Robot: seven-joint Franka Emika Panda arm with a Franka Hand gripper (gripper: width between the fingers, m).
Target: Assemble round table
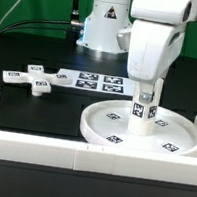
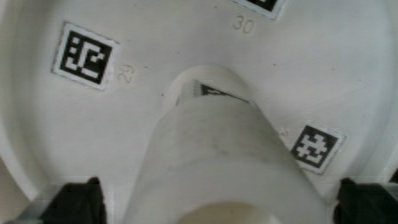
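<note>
You've got the gripper hanging over the middle of the big rimmed disc, its fingers spread wide either side of the short cylinder, which stands upright on the disc's centre; whether the pads touch the cylinder can't be told. The disc sits on the black table toward the exterior view's right, just behind the white rail along the near edge. The cross-shaped piece lies flat well off to the left, with the marker board beside it, farther back.
</note>
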